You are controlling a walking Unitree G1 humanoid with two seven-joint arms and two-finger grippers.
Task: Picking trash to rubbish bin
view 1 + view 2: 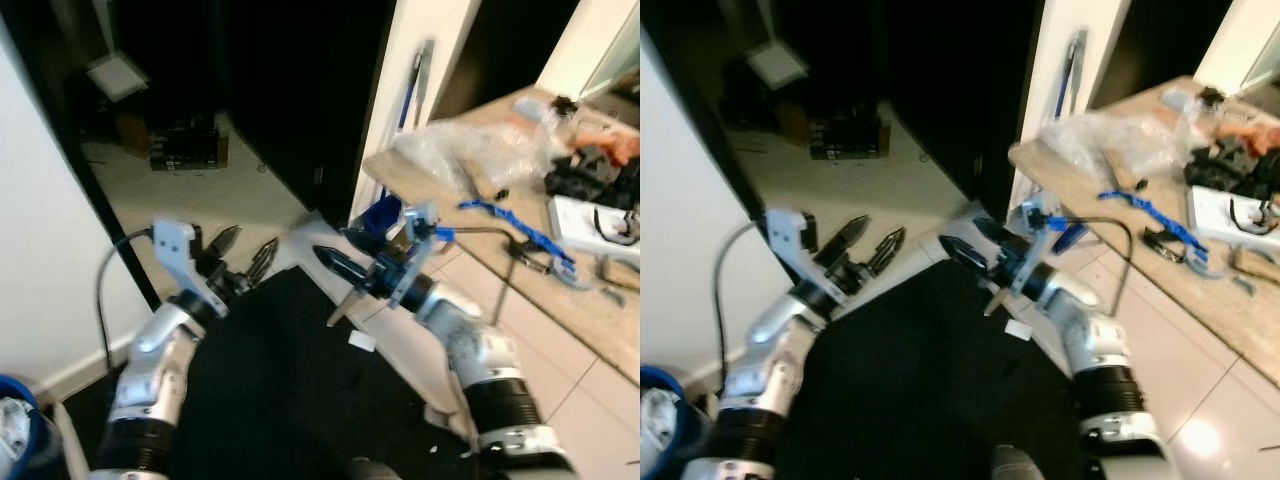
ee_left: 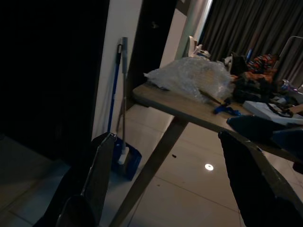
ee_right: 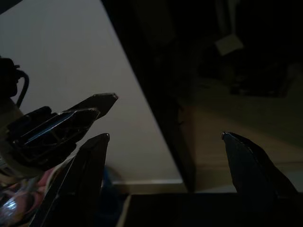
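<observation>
- From the head camera I see both arms raised in front of me over a black mat (image 1: 290, 400); the left gripper (image 1: 245, 252) has its two fingers spread apart with nothing between them.
- The right gripper (image 1: 335, 262) points toward the left one; the head view shows its fingers overlapping, but my right wrist view shows the two fingertips (image 3: 97, 142) well apart, so it is open and empty.
- The right wrist view also catches the left gripper (image 3: 90, 111) against a pale wall, which the left wrist view does not.
- The left wrist view gives me the bench (image 2: 161, 97) from the side: a crumpled clear plastic bag (image 2: 191, 78) sits at its left corner, with a blue broom and dustpan (image 2: 124, 158) leaning by the wall beyond the bench's slanted leg.
- In the head view the plastic bag (image 1: 470, 150) lies on the bench's left end, well apart from and beyond the right gripper; a blue strap (image 1: 515, 230) lies along the near edge.
- A small white scrap (image 1: 362, 341) lies on the mat's edge below the right gripper, not touching it.
- A blue bin (image 1: 18, 425) is cut off at the bottom-left corner; its contents are hard to make out.
- The far clutter on the bench is blurred.
</observation>
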